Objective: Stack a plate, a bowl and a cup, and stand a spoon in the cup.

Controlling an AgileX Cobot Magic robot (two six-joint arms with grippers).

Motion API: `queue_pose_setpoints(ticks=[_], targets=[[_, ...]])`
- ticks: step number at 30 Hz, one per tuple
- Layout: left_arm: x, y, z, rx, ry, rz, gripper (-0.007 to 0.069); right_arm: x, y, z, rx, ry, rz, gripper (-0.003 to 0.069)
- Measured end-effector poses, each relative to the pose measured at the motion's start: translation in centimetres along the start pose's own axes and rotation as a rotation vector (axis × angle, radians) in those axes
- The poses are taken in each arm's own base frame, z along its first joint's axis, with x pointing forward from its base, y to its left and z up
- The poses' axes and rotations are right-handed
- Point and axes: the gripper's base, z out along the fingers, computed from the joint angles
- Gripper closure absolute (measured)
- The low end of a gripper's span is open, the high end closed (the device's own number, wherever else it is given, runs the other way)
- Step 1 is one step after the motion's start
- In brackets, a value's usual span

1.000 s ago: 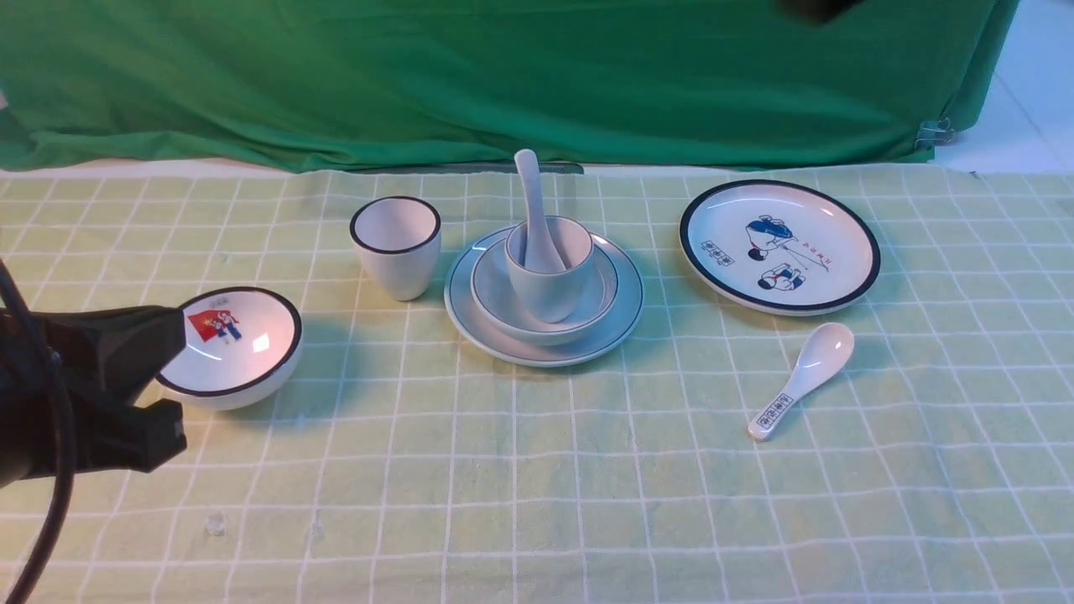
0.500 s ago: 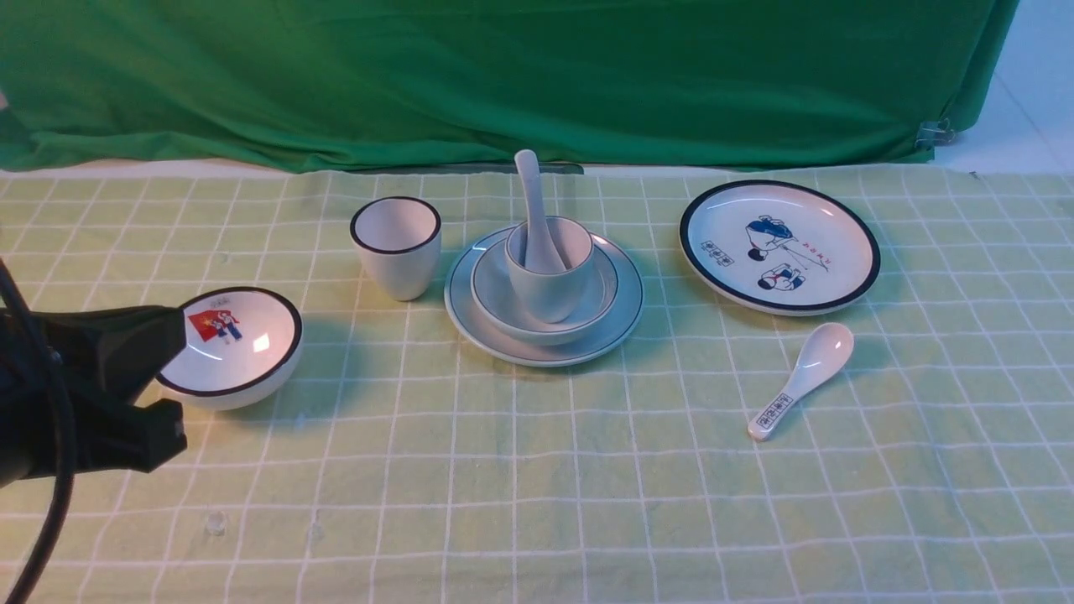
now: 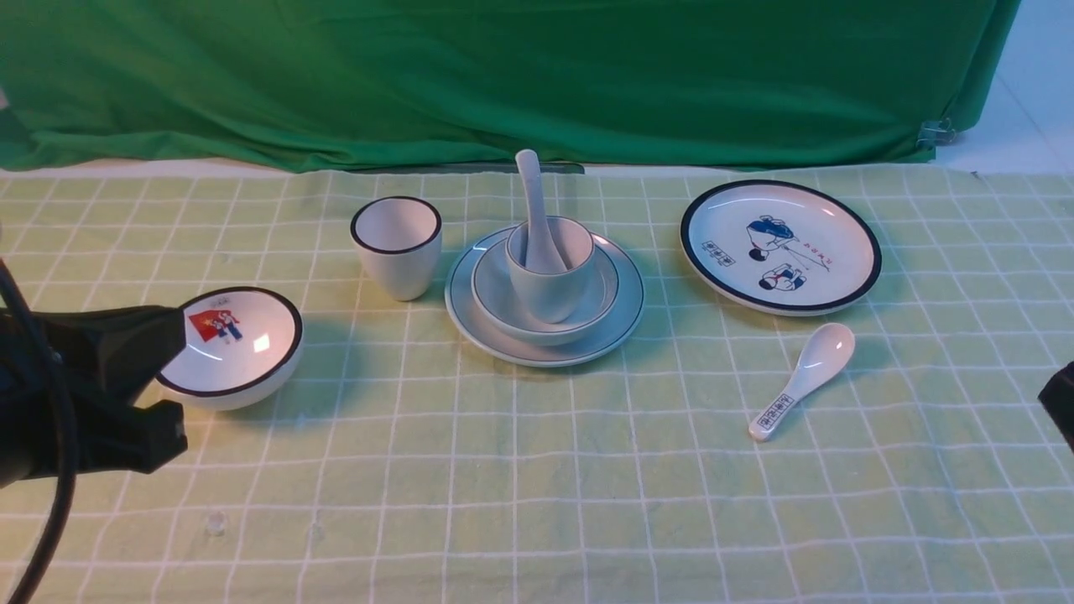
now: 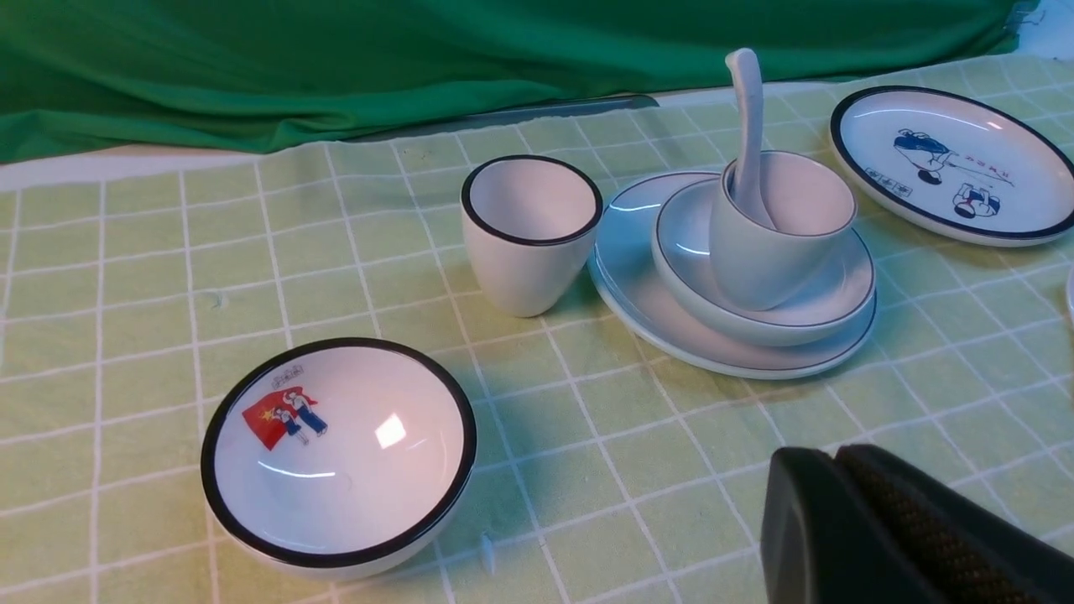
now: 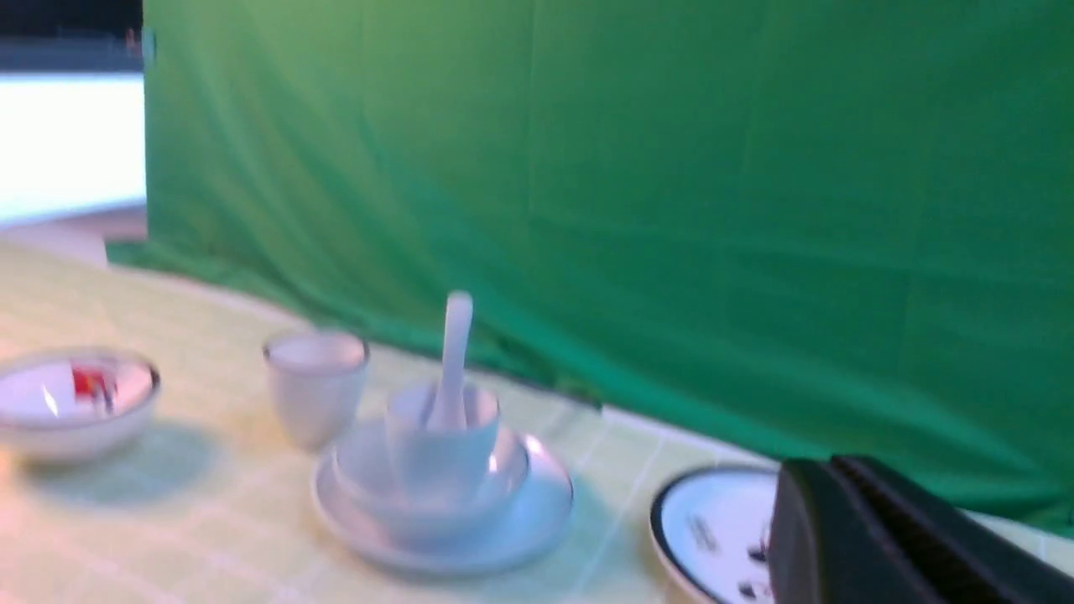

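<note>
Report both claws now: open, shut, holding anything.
Left claw: shut, holding nothing.
Right claw: shut, holding nothing.

A staged recording set here, not a real kitchen: a green backdrop cloth (image 3: 503, 75) hangs at the far edge, clipped at right, behind a checked tablecloth (image 3: 537, 503).

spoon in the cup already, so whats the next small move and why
Probably none on the dishes: just retract both arms. The spoon stands in the cup, which sits in the bowl on the plate, and neither gripper touches anything.
</note>
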Motion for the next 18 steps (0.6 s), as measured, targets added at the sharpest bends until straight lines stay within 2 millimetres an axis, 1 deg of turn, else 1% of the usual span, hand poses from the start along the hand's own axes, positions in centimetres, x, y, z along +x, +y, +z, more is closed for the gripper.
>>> queue_pose_setpoints(ticks=[6, 10, 14, 18], targets=[[0.0, 0.0, 0.0, 0.000, 0.000, 0.001, 0.0610, 1.8, 0.1, -0.1, -0.003, 0.042, -0.019, 0.0611], [0.0, 0.0, 0.0, 0.000, 0.000, 0.001, 0.0610, 3.7, 0.1, -0.8, 0.023, -0.038, -0.036, 0.0603], [0.0, 0.0, 0.0, 0.000, -0.001, 0.001, 0.0610, 3.8, -0.6, -1.9, 0.119, -0.106, -0.039, 0.0601], [0.0, 0.0, 0.0, 0.000, -0.001, 0.001, 0.0610, 3.5, -1.4, -3.3, 0.260, -0.165, -0.048, 0.0605]])
